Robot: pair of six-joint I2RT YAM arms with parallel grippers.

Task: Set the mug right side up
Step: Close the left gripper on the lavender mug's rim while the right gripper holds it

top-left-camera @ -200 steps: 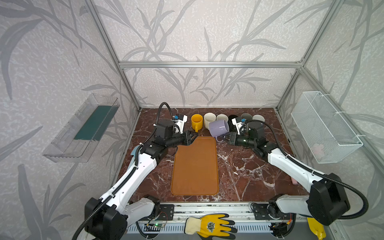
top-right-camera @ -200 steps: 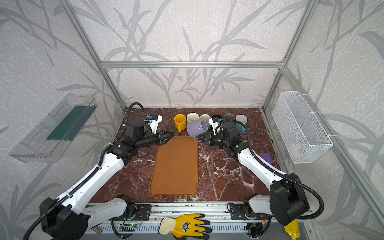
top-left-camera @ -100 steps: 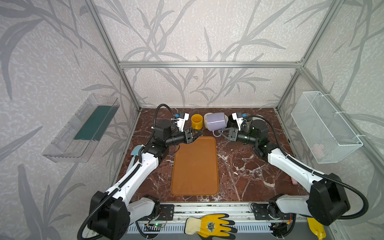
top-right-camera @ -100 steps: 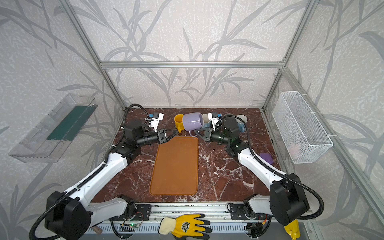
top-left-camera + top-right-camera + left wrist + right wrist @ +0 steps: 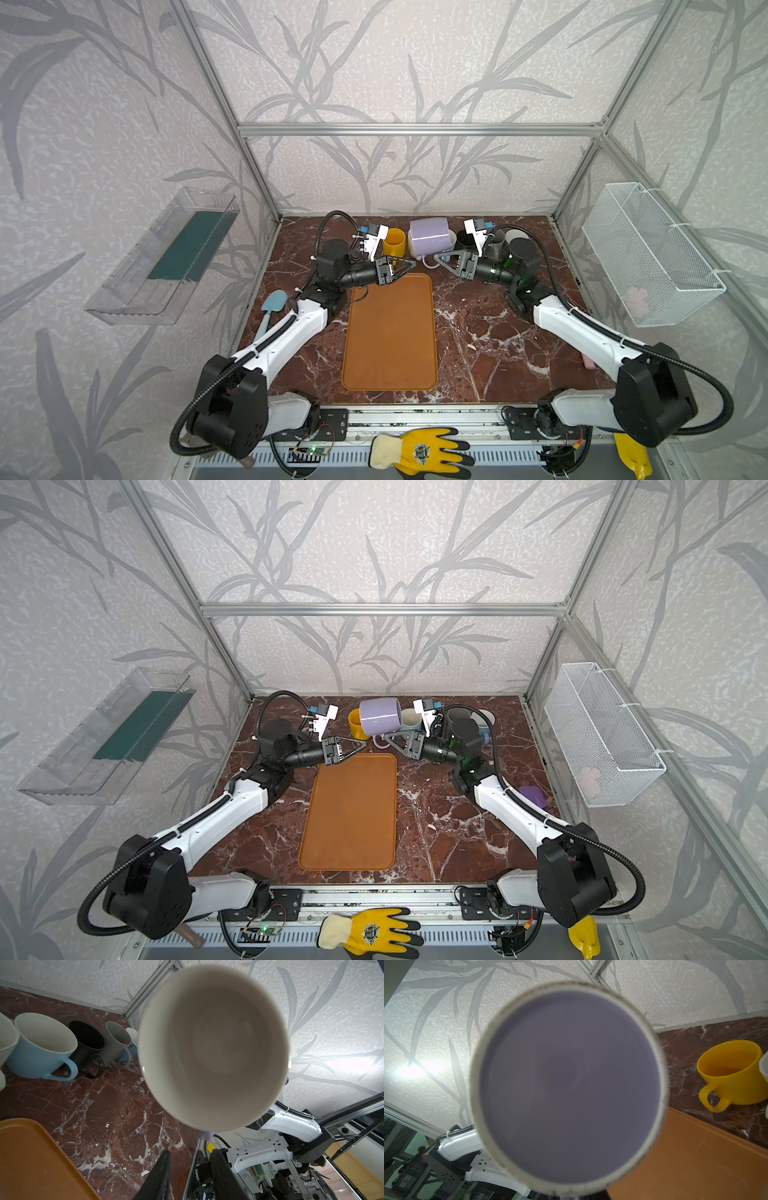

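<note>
Fingers (image 5: 441,257) of the right gripper (image 5: 434,259) are closed on the handle of the lavender ceramic mug (image 5: 430,237). It hangs on its side in the air near the far edge of the flat orange plastic tray (image 5: 390,332), mouth toward the left gripper (image 5: 405,263). That gripper's black fingers (image 5: 161,1176) stand narrowly apart, empty. I judge the turn about half done; tipping the mouth up, setting down and releasing remain.
</note>
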